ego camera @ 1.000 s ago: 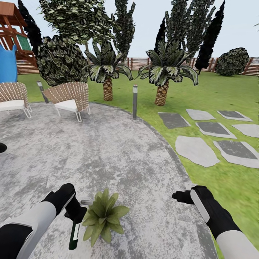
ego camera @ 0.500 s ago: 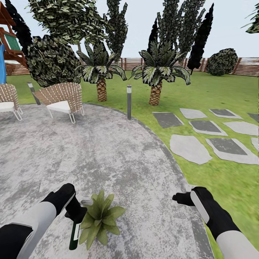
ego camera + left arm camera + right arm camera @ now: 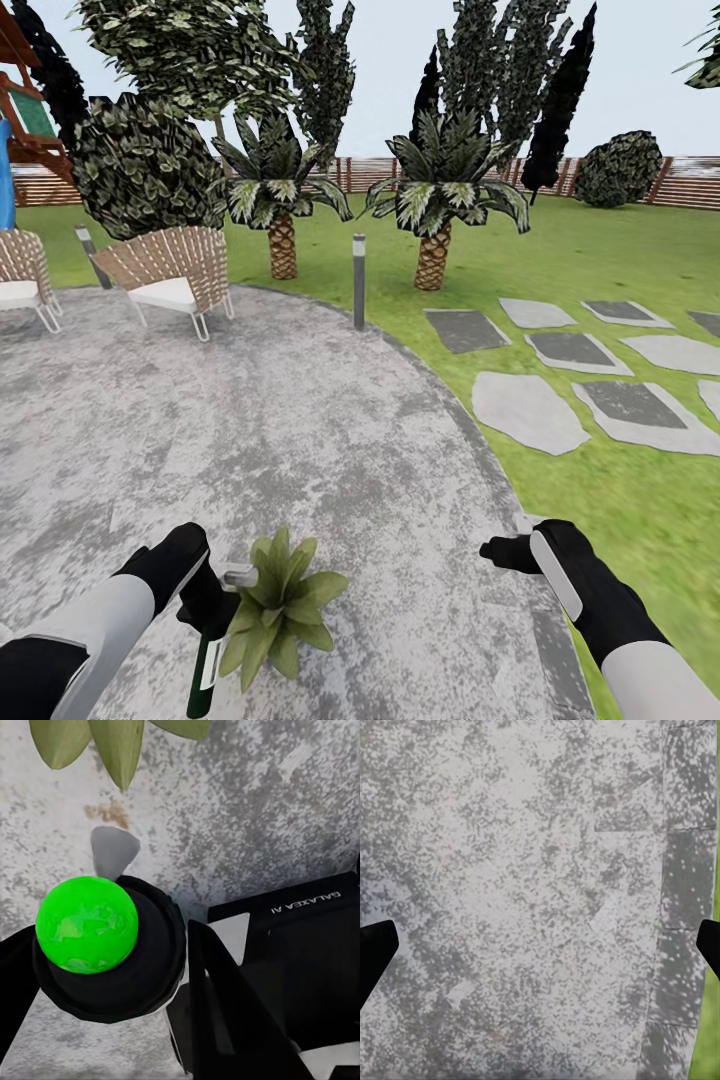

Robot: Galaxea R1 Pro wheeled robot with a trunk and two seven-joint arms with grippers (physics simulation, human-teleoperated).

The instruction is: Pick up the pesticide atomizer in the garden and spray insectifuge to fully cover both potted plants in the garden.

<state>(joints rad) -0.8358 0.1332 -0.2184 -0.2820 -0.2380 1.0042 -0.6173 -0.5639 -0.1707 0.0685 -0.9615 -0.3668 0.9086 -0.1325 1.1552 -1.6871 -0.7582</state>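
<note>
Low on the stone patio (image 3: pixel 300 420), close before my base, the pesticide atomizer (image 3: pixel 203 672) hangs nozzle-end up in my left tool (image 3: pixel 208 602), which is clamped around its black trigger top; the dark green body with its white label points down toward the paving. From the left wrist camera the top reads as a black collar with a bright green cap (image 3: pixel 87 924), the tool's fingers (image 3: pixel 225 1005) pressed against it. One potted plant (image 3: pixel 278 608) sits just beside the bottle, its leaves touching or nearly touching the nozzle side; its pot is hidden under the rosette.

Change noted: over the last second the view has swung slightly, so chairs and palms sit further to the left in the picture; that is camera motion. Between the last half second and now the scene holds steady, and my left arm has dropped a little with the bottle. I judge the approach finished and spraying of this plant is the step in hand.

My right tool (image 3: pixel 497 548) is spread wide and carries nothing, hovering over bare paving near the lawn (image 3: pixel 620 250) edge. Beyond stand two wicker chairs (image 3: pixel 165 275), a bollard lamp (image 3: pixel 359 281) and two palms (image 3: pixel 440 200).
</note>
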